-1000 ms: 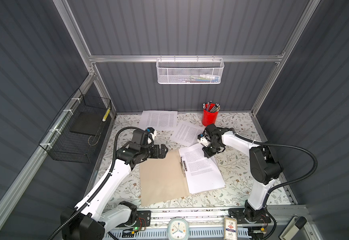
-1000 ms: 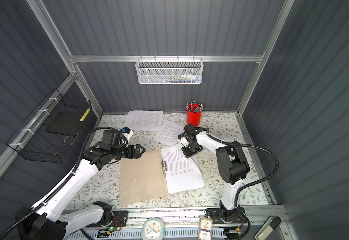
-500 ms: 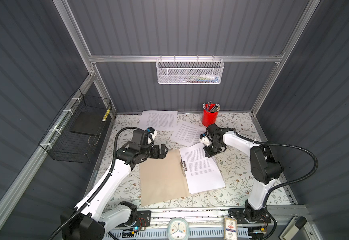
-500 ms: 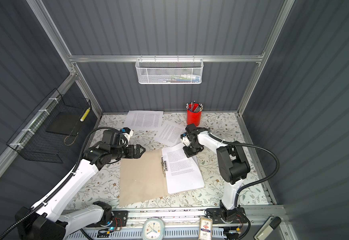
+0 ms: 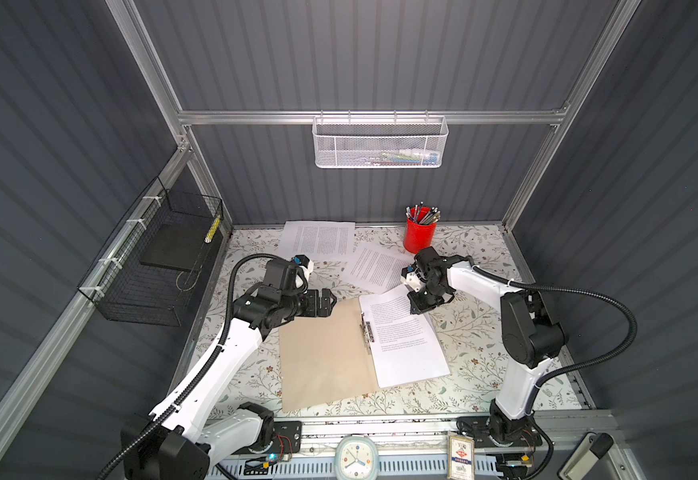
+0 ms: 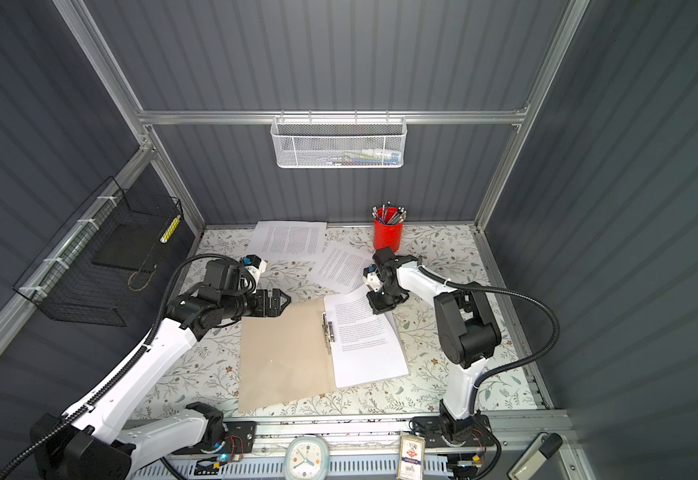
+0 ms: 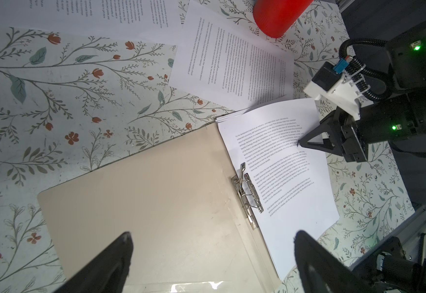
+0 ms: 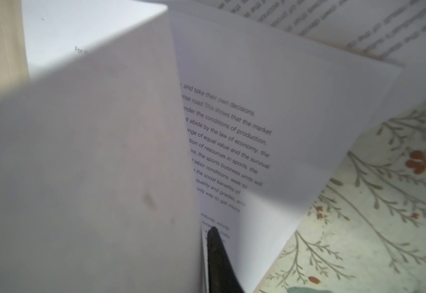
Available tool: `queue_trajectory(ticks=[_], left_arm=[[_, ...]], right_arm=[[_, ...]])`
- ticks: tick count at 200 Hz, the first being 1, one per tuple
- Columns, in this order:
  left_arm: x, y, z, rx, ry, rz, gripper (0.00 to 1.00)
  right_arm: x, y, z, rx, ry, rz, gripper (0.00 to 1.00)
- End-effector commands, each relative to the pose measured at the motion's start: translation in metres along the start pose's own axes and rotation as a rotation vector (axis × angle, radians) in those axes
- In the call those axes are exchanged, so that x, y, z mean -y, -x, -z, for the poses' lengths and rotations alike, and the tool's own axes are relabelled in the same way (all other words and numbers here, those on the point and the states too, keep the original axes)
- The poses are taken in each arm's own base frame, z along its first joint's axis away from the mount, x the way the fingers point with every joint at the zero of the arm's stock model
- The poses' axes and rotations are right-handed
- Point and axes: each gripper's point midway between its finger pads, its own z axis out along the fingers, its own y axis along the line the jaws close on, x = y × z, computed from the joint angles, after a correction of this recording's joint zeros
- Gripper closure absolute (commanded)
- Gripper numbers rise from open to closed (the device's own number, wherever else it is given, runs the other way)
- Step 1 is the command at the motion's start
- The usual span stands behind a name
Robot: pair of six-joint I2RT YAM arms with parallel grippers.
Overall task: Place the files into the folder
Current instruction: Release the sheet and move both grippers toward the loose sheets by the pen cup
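An open tan card folder (image 5: 322, 353) lies flat on a floral-patterned table (image 5: 484, 332). The left gripper (image 7: 212, 236) hovers over one corner of the folder. Its two black fingers (image 7: 115, 258) are spread wide and hold nothing, with bare tan card directly beneath them. Just ahead of that gripper's tips, a metal clip (image 7: 247, 192) runs along the folder's spine. Beyond the clip, a stack of white printed paper sheets (image 5: 405, 345) rests on the folder's other half. The right gripper (image 5: 416, 309) points down onto a corner of this stack. Its jaws are drawn almost together, pinching the top sheet (image 8: 92, 165), which curls upward beside the one finger (image 8: 217, 256) visible in the right wrist view. Behind the right gripper stands a red cylindrical pen cup (image 5: 420, 235). Two loose white printed sheets (image 5: 374, 268) lie there too, outside the folder.
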Motion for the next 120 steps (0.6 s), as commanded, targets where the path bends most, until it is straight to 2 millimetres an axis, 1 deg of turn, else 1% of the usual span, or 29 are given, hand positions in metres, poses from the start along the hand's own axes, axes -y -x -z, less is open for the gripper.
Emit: queue_trajectory(ticks=[1,12,22,31,40,41,42,43,44,46,65,92,120], left_arm=[[-0.001,-0.006,-0.002,-0.02,-0.008,-0.009,0.0],[-0.001,-0.006,-0.002,-0.021,-0.008,-0.009,0.0],[-0.001,-0.006,-0.002,-0.021,-0.008,-0.009,0.0],[-0.001,-0.006,-0.002,-0.021,-0.008,-0.009,0.0],[-0.001,-0.006,-0.002,-0.021,-0.008,-0.008,0.0],[-0.001,-0.006,-0.002,-0.021,-0.008,-0.008,0.0],[-0.001,-0.006,-0.002,-0.021,-0.007,-0.008,0.0],[-0.002,-0.006,-0.002,-0.022,-0.006,-0.008,0.0],[-0.002,-0.006,-0.002,-0.021,-0.006,-0.008,0.0],[-0.002,-0.006,-0.002,-0.021,-0.007,-0.008,0.0],[-0.002,-0.006,-0.002,-0.021,-0.004,-0.008,0.0],[-0.003,-0.007,-0.002,-0.023,0.002,-0.007,0.0],[-0.006,-0.007,-0.004,-0.025,0.018,-0.004,0.0]], right_arm=[[-0.002,-0.008,-0.006,-0.03,0.022,-0.016,0.82],[-0.002,-0.007,-0.005,-0.021,0.022,-0.015,0.77],[-0.003,-0.007,-0.004,-0.011,0.021,-0.016,0.7],[-0.001,-0.006,-0.003,-0.003,0.012,-0.018,0.61],[0.001,-0.006,-0.001,0.007,0.0,-0.02,0.49],[0.0,-0.006,-0.001,0.008,0.0,-0.019,0.44],[0.0,-0.006,-0.001,0.009,0.0,-0.019,0.25],[0.0,-0.005,0.0,0.012,0.0,-0.018,0.13],[0.0,-0.005,0.0,0.014,-0.001,-0.018,0.07],[0.0,-0.005,0.001,0.015,-0.001,-0.018,0.02],[-0.001,-0.005,0.006,0.03,-0.002,-0.018,0.01],[-0.001,-0.002,0.021,0.078,-0.026,-0.02,0.01],[0.012,0.003,0.042,0.139,-0.121,-0.034,0.01]])
